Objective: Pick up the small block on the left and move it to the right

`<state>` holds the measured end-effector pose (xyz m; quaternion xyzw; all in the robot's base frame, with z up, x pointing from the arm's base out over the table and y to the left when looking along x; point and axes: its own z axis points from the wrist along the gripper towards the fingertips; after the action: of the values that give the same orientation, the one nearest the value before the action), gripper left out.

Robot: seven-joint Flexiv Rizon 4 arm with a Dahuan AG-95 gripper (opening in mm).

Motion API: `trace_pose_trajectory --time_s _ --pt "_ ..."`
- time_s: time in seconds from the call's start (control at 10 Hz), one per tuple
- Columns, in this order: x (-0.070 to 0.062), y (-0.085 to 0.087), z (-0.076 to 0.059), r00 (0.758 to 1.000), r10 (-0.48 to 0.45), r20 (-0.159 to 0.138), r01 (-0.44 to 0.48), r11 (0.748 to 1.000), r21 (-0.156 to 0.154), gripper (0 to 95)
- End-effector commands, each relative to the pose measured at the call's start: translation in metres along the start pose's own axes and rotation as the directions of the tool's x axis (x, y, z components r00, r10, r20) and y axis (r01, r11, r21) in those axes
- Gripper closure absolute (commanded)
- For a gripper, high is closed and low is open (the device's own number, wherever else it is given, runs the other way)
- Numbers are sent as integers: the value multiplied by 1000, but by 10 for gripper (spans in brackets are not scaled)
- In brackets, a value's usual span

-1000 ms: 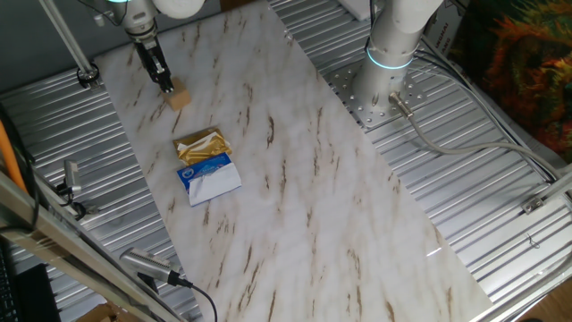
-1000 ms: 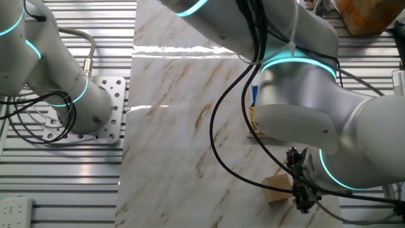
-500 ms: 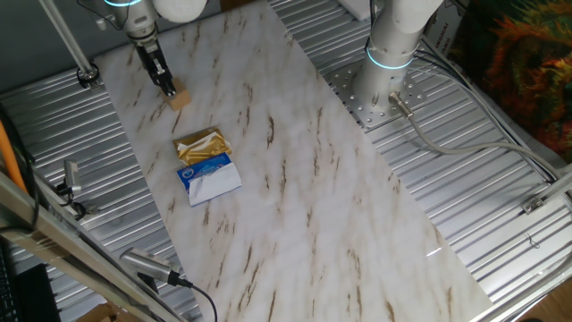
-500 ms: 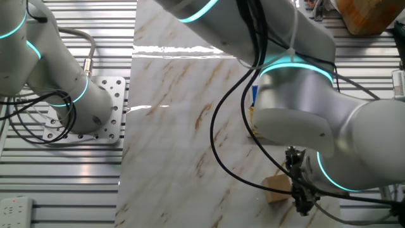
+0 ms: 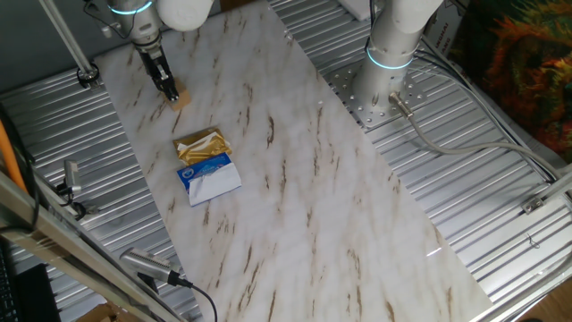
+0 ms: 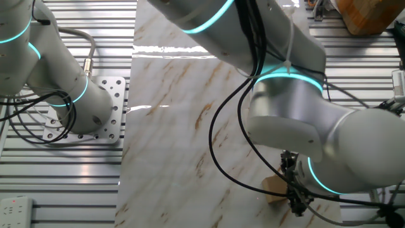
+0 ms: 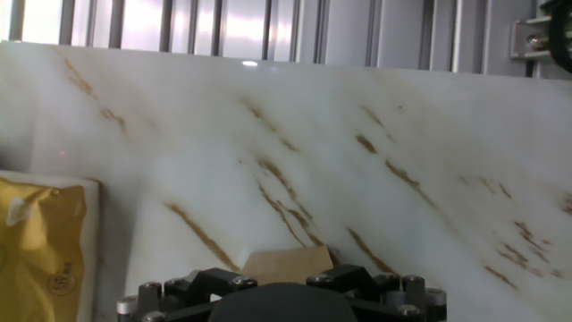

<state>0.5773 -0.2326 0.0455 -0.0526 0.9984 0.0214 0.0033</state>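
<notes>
The gripper (image 5: 170, 92) is right down at the small block (image 5: 180, 99), which sits at the far left end of the marble board (image 5: 295, 179), tucked just beside the fingertips, though whether they've pinched it I can't tell.

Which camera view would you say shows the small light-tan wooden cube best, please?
The hand view: the small light-tan wooden cube sits centred and close, just ahead of the gripper body. One fixed view shows it small, beside the gripper. The other fixed view shows it partly hidden behind the arm.
</notes>
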Motion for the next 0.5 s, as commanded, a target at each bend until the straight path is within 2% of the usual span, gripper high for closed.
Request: trace_pose_trajectory --time_s 0.1,0.5 --pt "1 1 3 1000 -6 -1 6 1000 -2 0" --pt "3 1 9 1000 -19 -2 19 1000 0 0"
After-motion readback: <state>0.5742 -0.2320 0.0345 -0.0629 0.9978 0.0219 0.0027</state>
